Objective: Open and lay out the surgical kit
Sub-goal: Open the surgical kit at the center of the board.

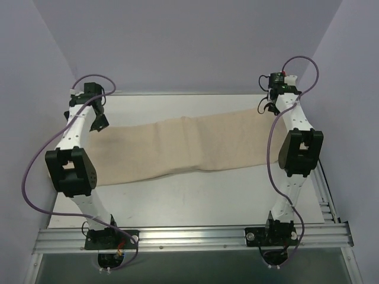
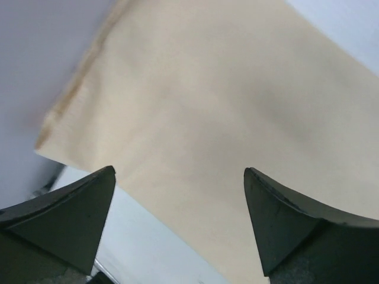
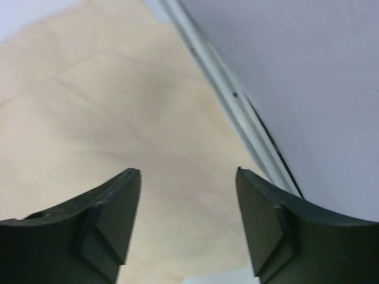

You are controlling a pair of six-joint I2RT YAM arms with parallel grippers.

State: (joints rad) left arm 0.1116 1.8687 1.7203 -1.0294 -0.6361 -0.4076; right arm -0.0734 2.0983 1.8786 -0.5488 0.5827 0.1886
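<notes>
The beige cloth wrap (image 1: 189, 148) lies as a long band across the white table, from the left arm to the right arm. No steel tray or instruments show; they are hidden or out of view. My left gripper (image 1: 98, 122) hangs open well above the cloth's left end. In the left wrist view its fingers (image 2: 179, 171) are wide apart and empty over the cloth (image 2: 213, 106) near its edge. My right gripper (image 1: 270, 107) is open above the cloth's right end. In the right wrist view (image 3: 188, 170) it is empty over the cloth (image 3: 106, 118).
The white tabletop (image 1: 195, 201) shows in front of the cloth. An aluminium rail (image 1: 189, 236) runs along the near edge and another along the right side (image 3: 237, 112). Pale walls close in the left, back and right.
</notes>
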